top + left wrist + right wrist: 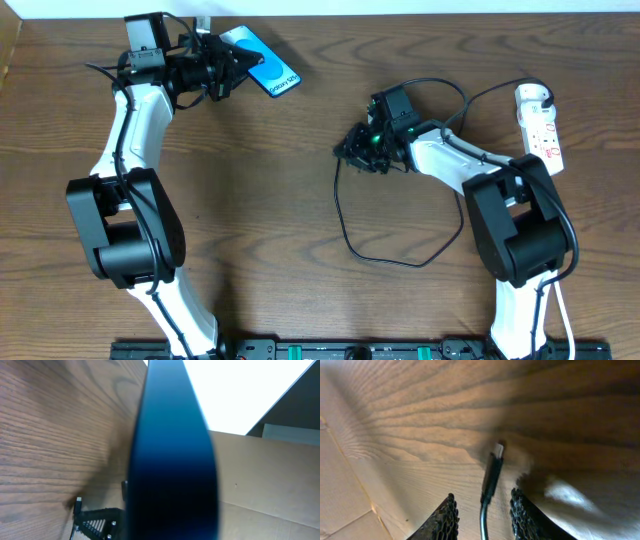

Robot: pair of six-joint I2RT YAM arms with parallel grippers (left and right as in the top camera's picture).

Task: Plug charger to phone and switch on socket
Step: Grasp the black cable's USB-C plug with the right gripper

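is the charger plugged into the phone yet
Out. The charger tip is bare at the right gripper; the phone is far off at the left gripper.

Blue phone (262, 60) upper left; charger (491, 480) centre; socket (541, 128) right edge.

Blue phone (265, 62), black charger (491, 477), white socket (541, 130) (red marks), woodgrain table (300, 230).

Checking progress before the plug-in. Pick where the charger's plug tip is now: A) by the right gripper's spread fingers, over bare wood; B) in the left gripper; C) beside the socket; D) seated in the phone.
A: the right wrist view shows the charger running between the right gripper's spread fingers, tip unplugged; the phone is at the left gripper.
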